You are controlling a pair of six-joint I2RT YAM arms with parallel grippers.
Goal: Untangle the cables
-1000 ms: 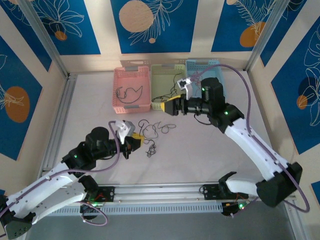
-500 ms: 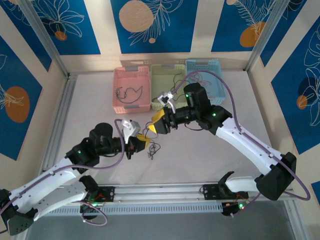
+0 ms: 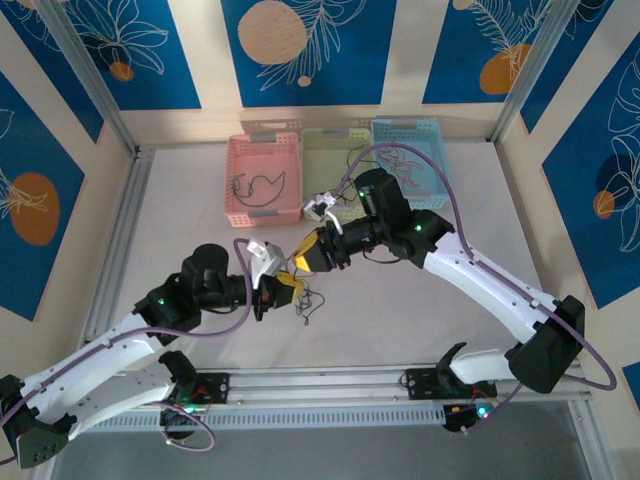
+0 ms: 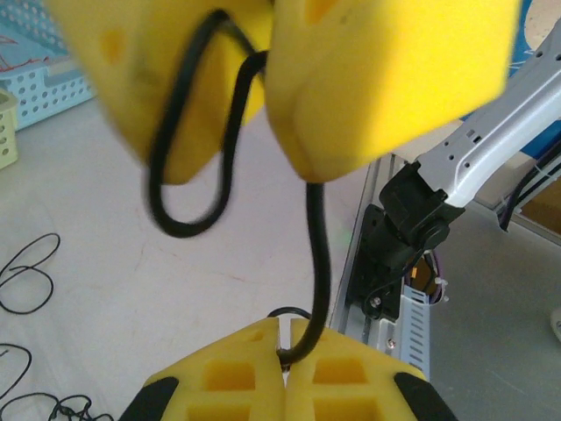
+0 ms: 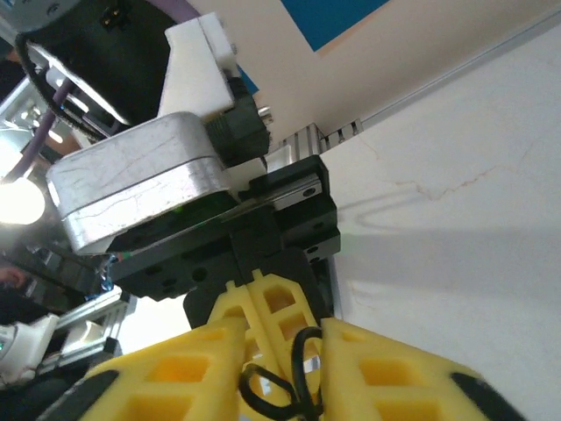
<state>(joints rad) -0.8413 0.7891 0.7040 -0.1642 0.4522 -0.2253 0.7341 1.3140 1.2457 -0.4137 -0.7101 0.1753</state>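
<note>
My left gripper [image 4: 287, 329] is shut on a black cable [image 4: 317, 254] that rises from its yellow fingers to my right gripper's fingers [image 4: 386, 79] just ahead, where it makes a loop. In the right wrist view my right gripper [image 5: 282, 331] has closed in on the looped black cable [image 5: 302, 361], with the left fingertips [image 5: 272, 303] poking up between its pads. From above, the left gripper [image 3: 288, 286] and the right gripper [image 3: 303, 262] meet tip to tip at mid table. The rest of the cables [image 3: 312, 300] lie on the table below them.
Pink [image 3: 248, 160], green [image 3: 322, 140] and blue [image 3: 410, 128] baskets line the back wall; the pink one holds a black cable [image 3: 255, 187]. Loose black strands [image 4: 26, 272] lie on the table below my two grippers. A metal rail [image 3: 320, 385] runs along the near edge.
My right arm swung down and left from the green basket to the left gripper, and its jaws narrowed onto the cable. The left gripper shifted slightly right, staying shut.
</note>
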